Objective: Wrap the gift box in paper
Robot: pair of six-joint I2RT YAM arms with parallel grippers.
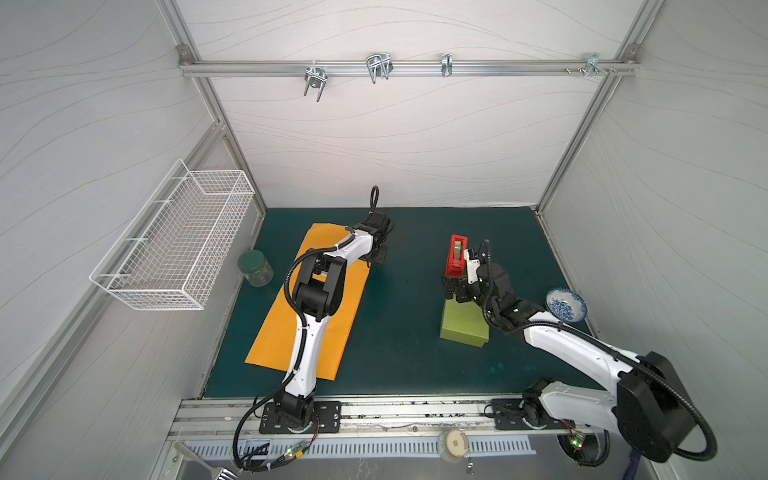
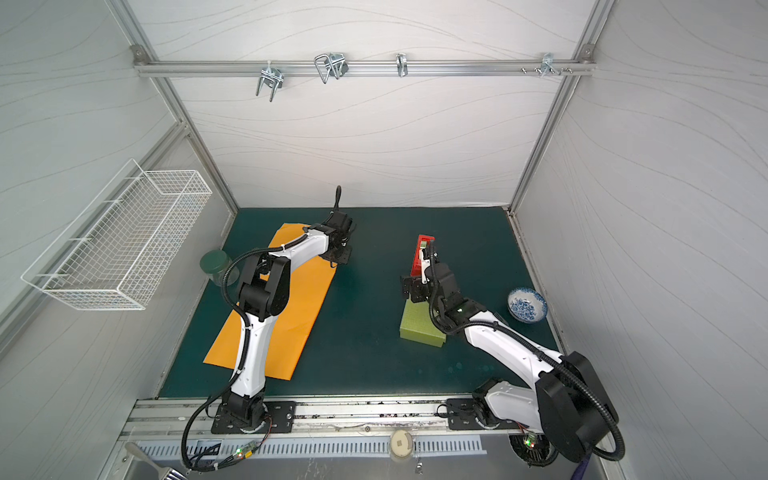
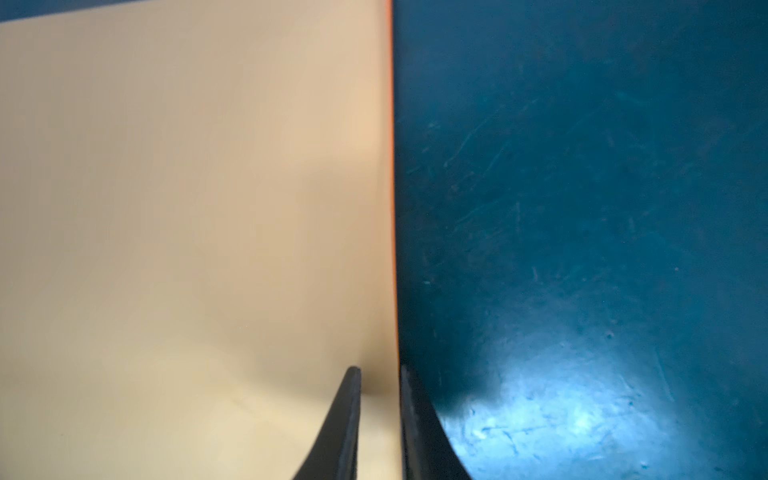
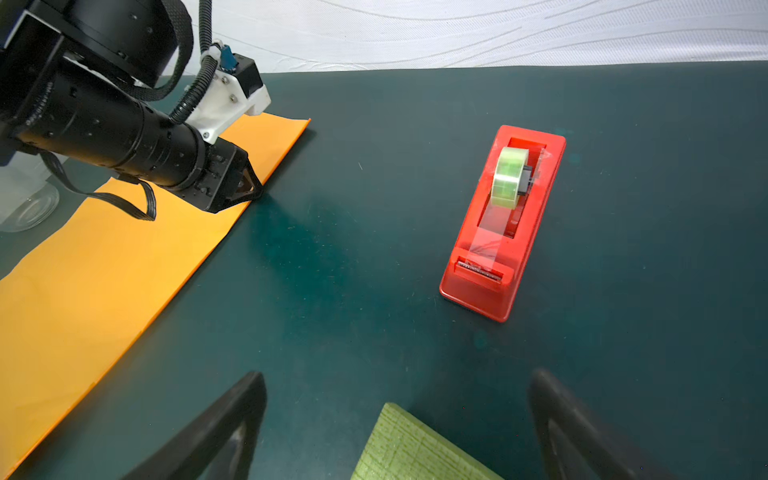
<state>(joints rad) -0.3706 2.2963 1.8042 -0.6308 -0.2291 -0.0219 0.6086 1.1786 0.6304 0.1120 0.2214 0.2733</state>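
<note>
Left gripper (image 4: 255, 191) sits low at the long edge of the paper (image 1: 272, 332), far end. Wrist view: fingers (image 3: 345, 415) are drawn narrow with the sheet's edge between them, a slit still showing, so can't tell if it's pinched. Paper lies flat on the green mat (image 1: 407, 249), left side. Right gripper (image 4: 399, 374) is spread wide, holding nothing, hovering over the far end of the gift box (image 1: 463, 328), which sits right of centre just in front of the red tape dispenser (image 4: 498, 232).

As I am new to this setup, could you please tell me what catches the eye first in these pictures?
The orange paper lies flat on the left of the green mat, with the left gripper at its right edge. On the right stand the red tape dispenser and, nearer the arm bases, the olive gift box below the open right gripper.
</note>
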